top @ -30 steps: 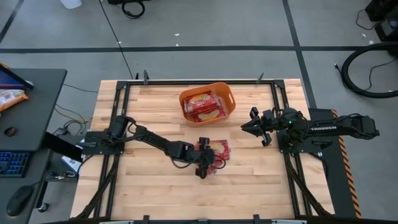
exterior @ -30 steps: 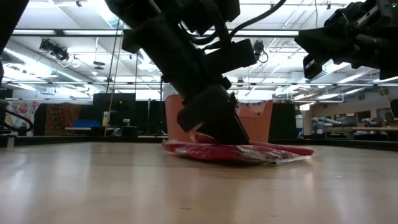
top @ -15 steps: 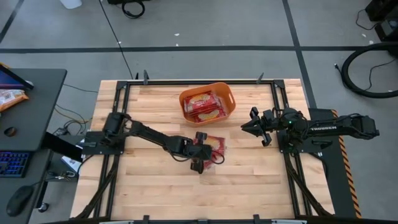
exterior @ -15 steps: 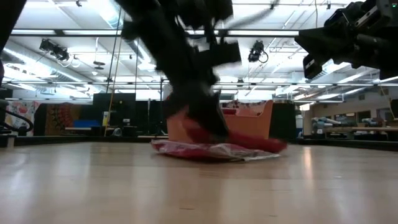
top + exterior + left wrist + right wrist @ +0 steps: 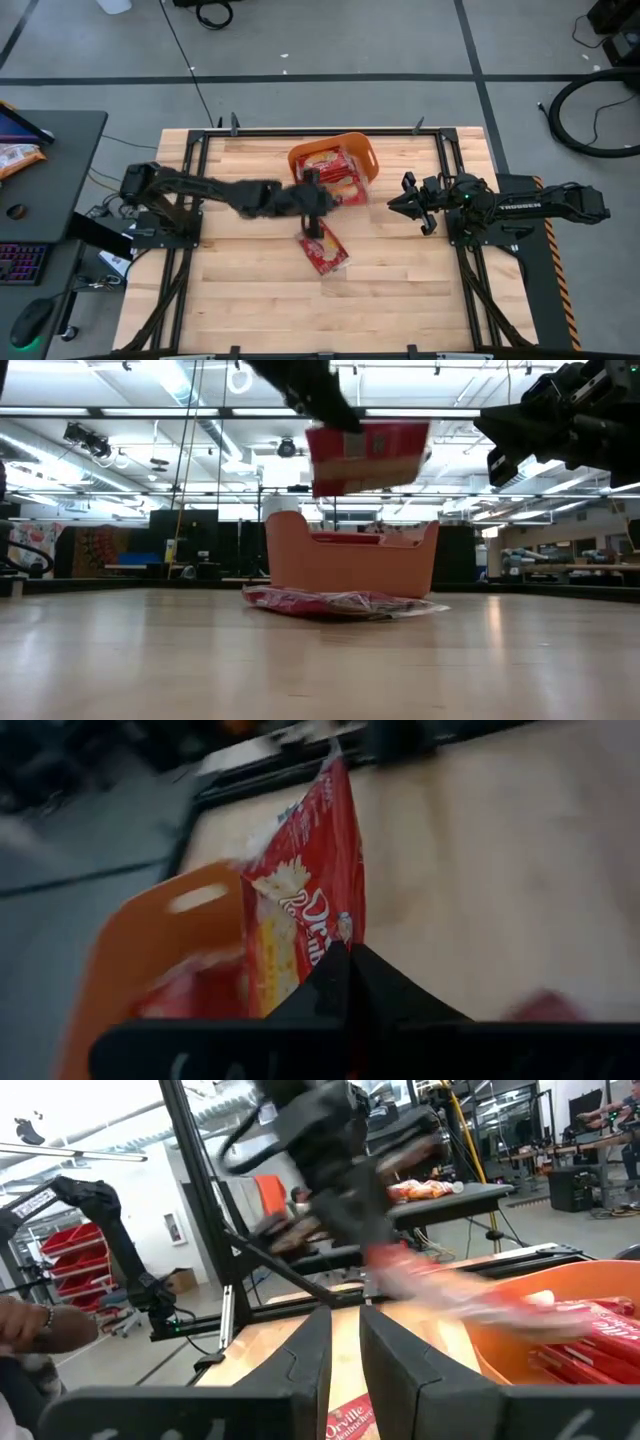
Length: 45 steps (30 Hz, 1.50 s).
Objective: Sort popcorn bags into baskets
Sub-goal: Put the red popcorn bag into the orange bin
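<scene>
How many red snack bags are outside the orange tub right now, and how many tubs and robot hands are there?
Red popcorn bags outside the tub: 2, one held up, one on the table
Orange tub: 1, the bags in it overlap, uncounted
Robot hands: 2, left hand, right hand
Total: 5

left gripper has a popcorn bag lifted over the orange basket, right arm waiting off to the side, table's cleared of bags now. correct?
Not cleared: the high view shows one popcorn bag lying on the table. The rest holds: left gripper holds a lifted bag by the orange basket; right gripper waits aside.
</scene>
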{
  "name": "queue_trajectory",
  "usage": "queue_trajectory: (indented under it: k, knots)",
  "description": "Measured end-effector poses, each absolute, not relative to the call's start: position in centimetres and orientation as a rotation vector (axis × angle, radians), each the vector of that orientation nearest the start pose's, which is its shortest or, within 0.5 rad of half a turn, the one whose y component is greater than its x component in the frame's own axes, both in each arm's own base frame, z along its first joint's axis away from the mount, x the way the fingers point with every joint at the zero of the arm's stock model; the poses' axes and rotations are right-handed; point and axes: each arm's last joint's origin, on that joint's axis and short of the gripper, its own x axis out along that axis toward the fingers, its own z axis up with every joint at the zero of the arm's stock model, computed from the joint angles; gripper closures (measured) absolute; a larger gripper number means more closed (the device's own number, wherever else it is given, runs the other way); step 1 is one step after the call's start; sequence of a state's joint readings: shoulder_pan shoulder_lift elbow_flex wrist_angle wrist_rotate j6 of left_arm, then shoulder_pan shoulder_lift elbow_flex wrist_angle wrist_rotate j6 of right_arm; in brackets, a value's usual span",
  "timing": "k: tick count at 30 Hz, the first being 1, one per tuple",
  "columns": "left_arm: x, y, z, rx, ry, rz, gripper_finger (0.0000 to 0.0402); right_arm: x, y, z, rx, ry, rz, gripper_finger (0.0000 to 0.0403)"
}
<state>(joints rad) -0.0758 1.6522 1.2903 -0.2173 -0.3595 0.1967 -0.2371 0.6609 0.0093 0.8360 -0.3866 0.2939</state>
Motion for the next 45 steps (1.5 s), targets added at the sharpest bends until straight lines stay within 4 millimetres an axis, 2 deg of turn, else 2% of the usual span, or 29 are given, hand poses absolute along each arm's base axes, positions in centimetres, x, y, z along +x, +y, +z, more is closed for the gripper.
queue_trajectory:
  k: [4,10,13,16,21,26,31,36,40,45]
  knots:
    - [37.1,2.4,27.9,0.28,0.64,0.304,0.0396,13.4,-2.1,18.2,0.236,-0.152,0.174,0.0341]
    - [37.7,8.8,24.6,0.233,0.742,0.334,0.0395,13.4,-2.1,18.2,0.236,-0.153,0.174,0.0341]
    - [37.5,10.8,23.3,0.216,0.798,0.367,0.0384,13.5,-2.1,18.2,0.236,-0.151,0.174,0.0341]
    - [37.3,11.3,23.0,0.242,0.835,0.388,0.0354,13.5,-2.1,18.2,0.236,-0.152,0.174,0.0341]
    - [37.6,8.9,24.0,0.316,0.81,0.294,0.0285,13.5,-2.1,18.2,0.236,-0.153,0.174,0.0341]
    - [38.2,3.9,23.5,0.371,0.807,-0.031,0.0241,13.4,-2.1,18.2,0.236,-0.152,0.174,0.0341]
    - [37.7,-1.2,21.9,0.432,0.839,-0.213,0.0235,13.5,-2.1,18.2,0.236,-0.152,0.174,0.0341]
    - [36.6,-5.0,19.8,0.503,0.83,-0.264,0.0234,13.4,-2.1,18.2,0.236,-0.153,0.174,0.0341]
    - [35.3,-7.3,18.0,0.574,0.857,-0.263,0.0234,13.5,-2.1,18.2,0.236,-0.152,0.174,0.0341]
    - [34.1,-8.9,16.7,0.643,0.863,-0.316,0.0234,13.4,-2.1,18.2,0.236,-0.152,0.174,0.0341]
